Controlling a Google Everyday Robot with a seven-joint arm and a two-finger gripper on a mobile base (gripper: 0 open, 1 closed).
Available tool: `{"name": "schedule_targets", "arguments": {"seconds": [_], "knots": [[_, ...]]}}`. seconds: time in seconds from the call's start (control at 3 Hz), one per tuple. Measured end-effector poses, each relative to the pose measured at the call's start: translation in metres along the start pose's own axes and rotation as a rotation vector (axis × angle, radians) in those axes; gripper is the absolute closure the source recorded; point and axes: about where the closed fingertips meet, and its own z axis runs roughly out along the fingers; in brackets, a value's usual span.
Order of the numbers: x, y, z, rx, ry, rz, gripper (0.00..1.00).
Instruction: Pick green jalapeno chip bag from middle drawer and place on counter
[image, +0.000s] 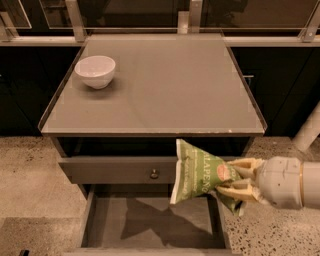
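Observation:
The green jalapeno chip bag (199, 172) hangs in the air in front of the cabinet, above the open middle drawer (150, 220) and just below the counter's front edge. My gripper (235, 181) comes in from the right and is shut on the bag's right end, its pale fingers (244, 167) clamped above and below it. The bag throws a shadow on the drawer's bare grey floor. The counter (165, 85) is the wide grey top above.
A white bowl (95, 71) stands at the counter's back left. The grey upper drawer front with a small knob (154, 173) sits just left of the bag. A pale post (307, 131) stands at the right on the speckled floor.

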Motion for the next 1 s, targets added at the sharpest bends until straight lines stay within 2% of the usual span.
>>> {"name": "schedule_targets", "arguments": {"seconds": [0.33,0.67,1.0], "knots": [[-0.018,-0.043,-0.002,-0.030,-0.032,-0.029,1.00],[-0.028,-0.085,0.011,-0.078,-0.056,-0.034,1.00],[-0.048,-0.124,0.028,-0.122,-0.040,-0.053,1.00]]}}
